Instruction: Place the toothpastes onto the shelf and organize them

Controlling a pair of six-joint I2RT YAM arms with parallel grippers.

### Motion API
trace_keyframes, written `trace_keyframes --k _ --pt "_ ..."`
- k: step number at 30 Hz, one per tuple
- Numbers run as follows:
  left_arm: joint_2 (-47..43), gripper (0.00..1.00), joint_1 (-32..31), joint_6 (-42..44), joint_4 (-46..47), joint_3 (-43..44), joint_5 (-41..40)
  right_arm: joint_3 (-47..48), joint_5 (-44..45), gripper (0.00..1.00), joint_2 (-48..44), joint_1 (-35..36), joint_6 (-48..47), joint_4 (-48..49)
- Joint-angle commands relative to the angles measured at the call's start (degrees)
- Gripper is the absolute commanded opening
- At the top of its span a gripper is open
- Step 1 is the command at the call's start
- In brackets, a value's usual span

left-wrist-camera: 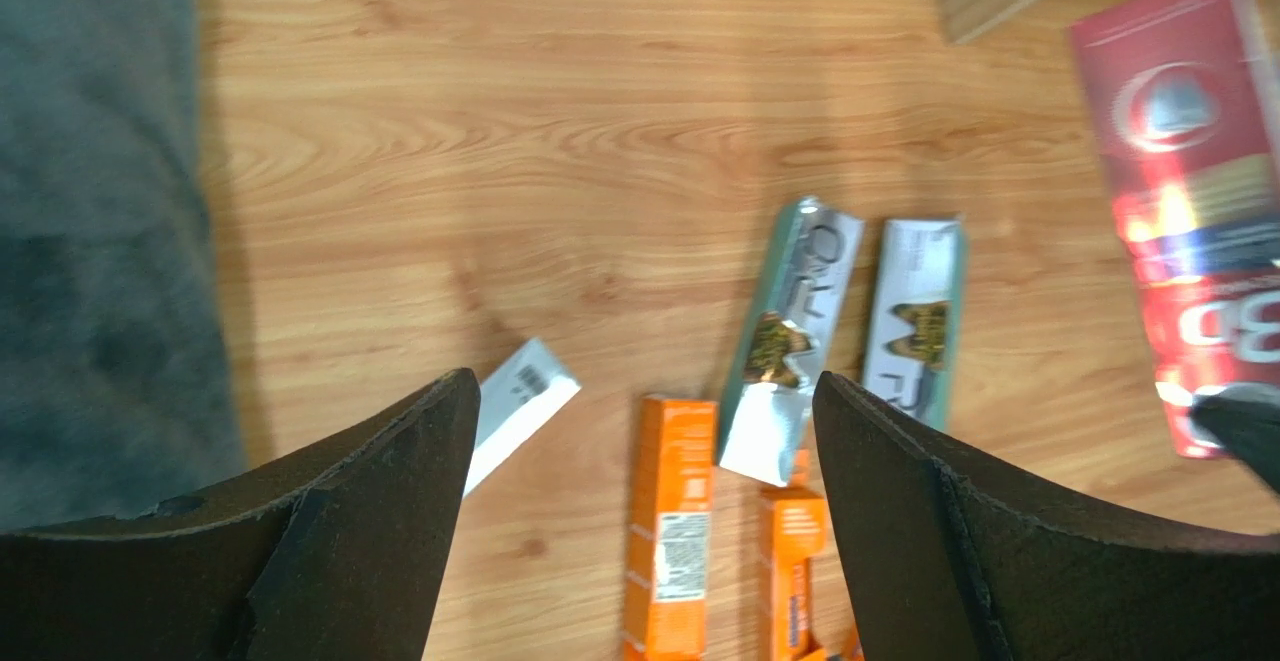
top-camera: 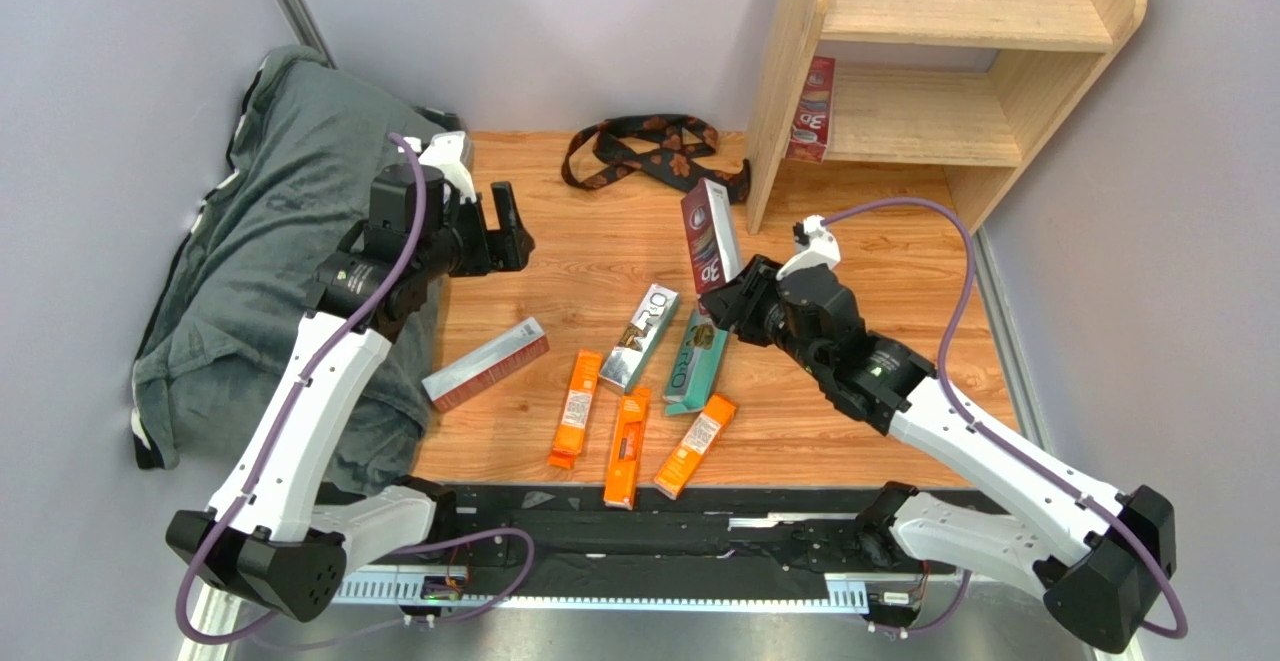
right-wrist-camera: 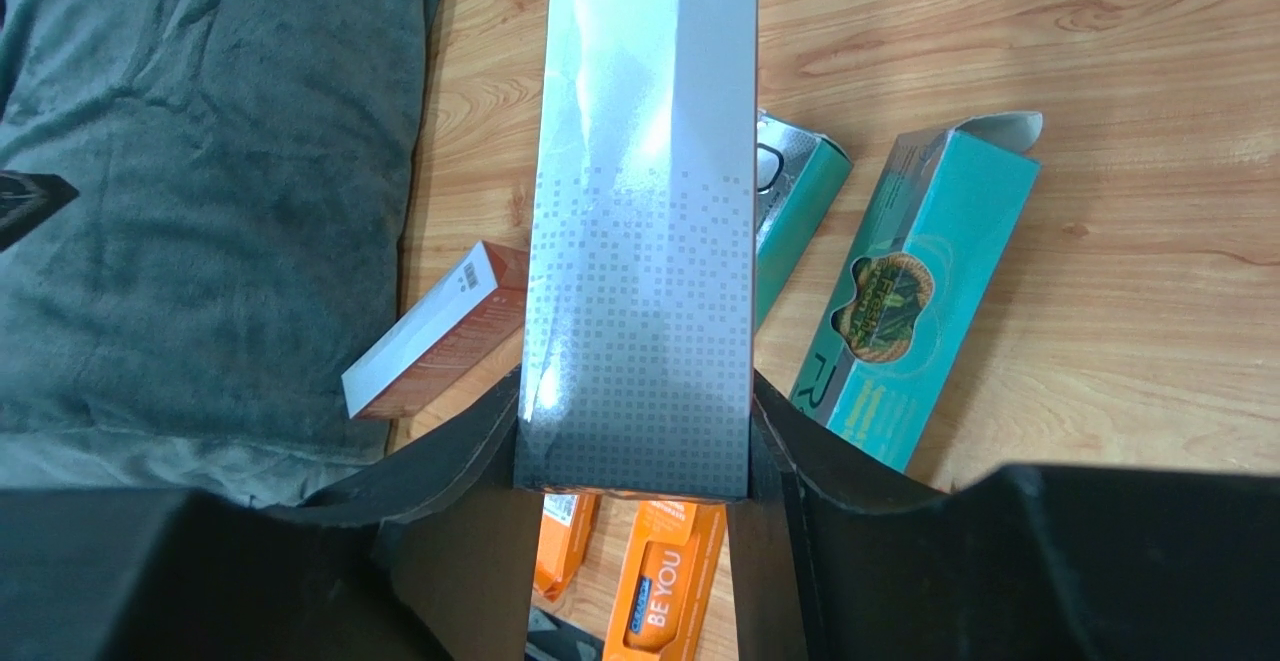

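I am clamping my right pincer on the near end of a red box; both fingers are pressing its long sides, and the box is sticking out ahead of the wrist, clear of the table, its far end pointing towards the shelf and stopping short of the left side panel; my right arm is reaching forward and inward from its base, with the elbow low and the forearm slanting up to the wrist; under the held box a teal box and a silver box are lying side by side on the wood; nearer the bases three orange boxes are lying in a loose row; a second red box is standing on end on the lower tier of the shelf, against the left panel.

I am holding my left pincer wide with nothing between the fingers; it is hovering above bare wood beside a grey cloth, facing more sideways than down; my left arm is rising steeply from its base and bending at the elbow over the cloth; a third red box is lying flat near the cloth's edge, well apart from the pincer; a patterned strap is lying at the far side, by the shelf's foot.
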Motion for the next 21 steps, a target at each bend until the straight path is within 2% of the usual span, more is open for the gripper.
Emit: trace_keyframes --k 1,5,11,17,20,21 --pt "0.15 0.91 -0.22 4.62 -4.28 1.20 -6.73 1.71 -6.85 0.30 -3.39 -2.87 0.30 0.53" --pt "1.29 0.91 -0.21 4.79 -3.67 0.33 -5.85 2.50 -7.38 0.30 -7.69 -3.75 0.74 -2.20" --pt "2.52 0.91 -0.21 4.97 -2.61 -0.64 -3.39 5.05 -7.12 0.31 -14.29 -9.11 -1.10 -8.34" --pt "2.96 0.91 -0.21 6.29 -2.43 -1.78 -3.56 9.35 -8.78 0.31 -16.32 -17.10 -4.53 -12.92" --pt "3.14 0.91 -0.30 6.73 -2.43 -2.75 -3.91 11.73 -12.20 0.31 -14.66 -23.34 -5.85 -14.24" --pt "3.14 0.91 -0.22 6.73 -2.43 -3.01 -4.17 12.17 -16.04 0.31 -14.04 -27.36 -6.38 -14.33"
